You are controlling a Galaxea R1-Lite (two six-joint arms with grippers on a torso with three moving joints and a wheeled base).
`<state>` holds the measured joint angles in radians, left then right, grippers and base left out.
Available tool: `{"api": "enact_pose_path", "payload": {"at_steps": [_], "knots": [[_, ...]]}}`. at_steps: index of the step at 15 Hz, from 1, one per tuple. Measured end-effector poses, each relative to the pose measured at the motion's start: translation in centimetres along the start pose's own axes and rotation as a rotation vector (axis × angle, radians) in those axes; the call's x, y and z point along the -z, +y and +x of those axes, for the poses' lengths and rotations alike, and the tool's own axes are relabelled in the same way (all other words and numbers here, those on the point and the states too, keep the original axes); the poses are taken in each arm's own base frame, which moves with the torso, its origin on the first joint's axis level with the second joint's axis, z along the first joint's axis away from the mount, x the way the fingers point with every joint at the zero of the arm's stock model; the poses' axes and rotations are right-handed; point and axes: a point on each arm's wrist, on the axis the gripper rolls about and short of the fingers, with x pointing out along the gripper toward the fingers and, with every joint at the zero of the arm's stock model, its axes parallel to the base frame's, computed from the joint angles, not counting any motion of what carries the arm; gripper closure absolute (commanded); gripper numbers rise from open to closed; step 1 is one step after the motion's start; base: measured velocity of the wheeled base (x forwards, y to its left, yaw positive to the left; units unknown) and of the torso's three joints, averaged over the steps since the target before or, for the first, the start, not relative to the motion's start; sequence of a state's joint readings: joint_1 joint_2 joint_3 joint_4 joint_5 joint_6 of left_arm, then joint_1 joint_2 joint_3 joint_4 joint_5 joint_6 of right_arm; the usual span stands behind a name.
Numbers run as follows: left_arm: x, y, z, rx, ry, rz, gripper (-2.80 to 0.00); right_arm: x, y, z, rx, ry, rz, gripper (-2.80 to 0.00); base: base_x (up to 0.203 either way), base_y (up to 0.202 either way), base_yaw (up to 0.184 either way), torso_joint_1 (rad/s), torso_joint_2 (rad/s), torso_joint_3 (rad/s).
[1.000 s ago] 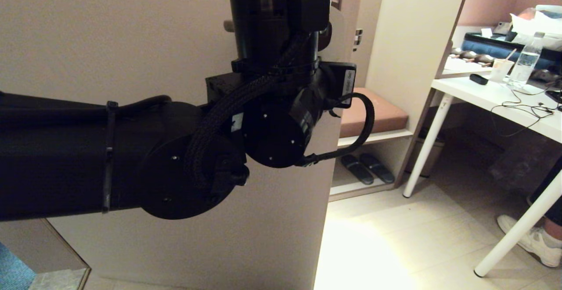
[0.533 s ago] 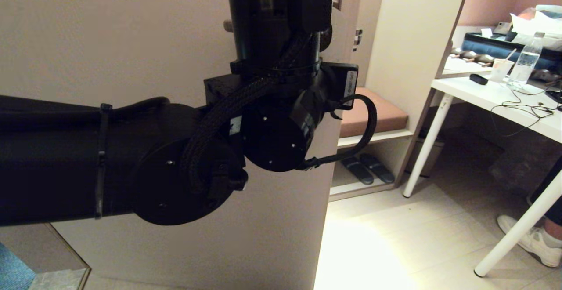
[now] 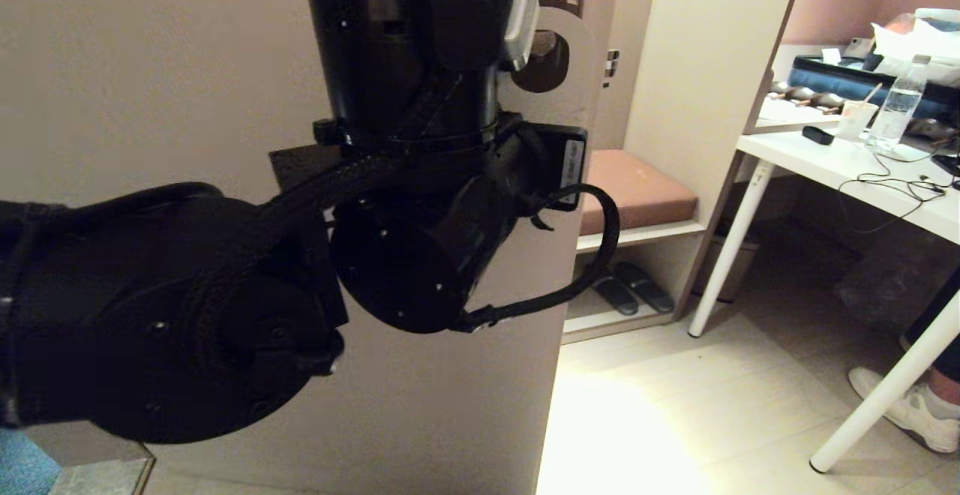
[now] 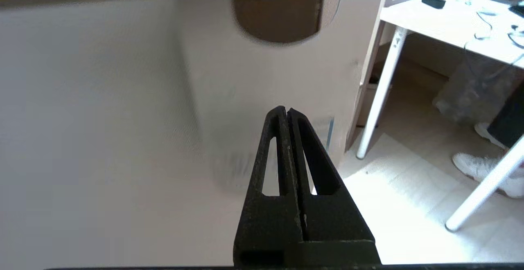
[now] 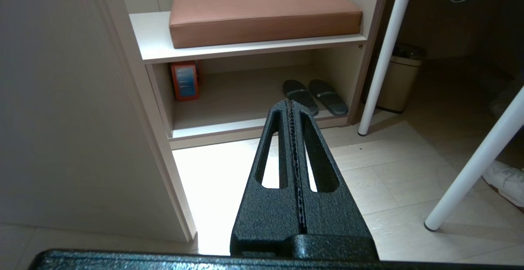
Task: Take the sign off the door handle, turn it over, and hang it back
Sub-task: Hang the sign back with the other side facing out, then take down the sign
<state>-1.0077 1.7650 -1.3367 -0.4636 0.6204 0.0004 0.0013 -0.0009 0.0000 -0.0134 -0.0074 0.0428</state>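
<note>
Over on the left, the left arm fills most of the head view, its wrist raised against the door. The left gripper has its fingers pressed flat together, nothing visibly between them, tips aimed at the sign's pale body below its hole.

Moving right, the sign hangs at the door's edge, off-white side facing us, big round hole at the top. The door handle sits behind that hole as a blurred brown shape in the left wrist view; whether the sign's loop rests fully on the lever, I cannot tell.

This looks like a thin, stiff card: light, likely smooth-faced and apt to swing or slip. The safest hold, I'd judge, is a pinch across the lower flat body or a side edge, clear of the hole, so it can lift off cleanly.

Further right, the right gripper hangs parked, fingers clamped together on nothing, pointing toward the shelf with the slippers.
</note>
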Motion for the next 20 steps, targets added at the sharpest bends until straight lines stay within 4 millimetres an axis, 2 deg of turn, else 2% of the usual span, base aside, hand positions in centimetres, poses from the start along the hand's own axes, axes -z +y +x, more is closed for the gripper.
{"api": "enact_pose_path", "payload": {"at_steps": [5, 8, 10, 15, 20], "knots": [[-0.1, 2.9, -4.0, -0.002, 0.019, 0.013, 0.0, 0.0, 0.0, 0.0, 0.0, 0.0, 0.0, 0.0, 0.0, 0.0, 0.0, 0.0, 0.0, 0.0], [-0.2, 5.5, -6.9, -0.019, 0.017, 0.012, 0.0, 0.0, 0.0, 0.0, 0.0, 0.0, 0.0, 0.0, 0.0, 0.0, 0.0, 0.0, 0.0, 0.0], [0.4, 7.1, -8.5, -0.03, 0.027, 0.007, 0.0, 0.0, 0.0, 0.0, 0.0, 0.0, 0.0, 0.0, 0.0, 0.0, 0.0, 0.0, 0.0, 0.0], [3.1, 9.9, -12.1, -0.058, 0.078, -0.038, 0.0, 0.0, 0.0, 0.0, 0.0, 0.0, 0.0, 0.0, 0.0, 0.0, 0.0, 0.0, 0.0, 0.0], [7.9, 16.3, -15.8, -0.27, 0.157, 0.038, 0.0, 0.0, 0.0, 0.0, 0.0, 0.0, 0.0, 0.0, 0.0, 0.0, 0.0, 0.0, 0.0, 0.0]]}}
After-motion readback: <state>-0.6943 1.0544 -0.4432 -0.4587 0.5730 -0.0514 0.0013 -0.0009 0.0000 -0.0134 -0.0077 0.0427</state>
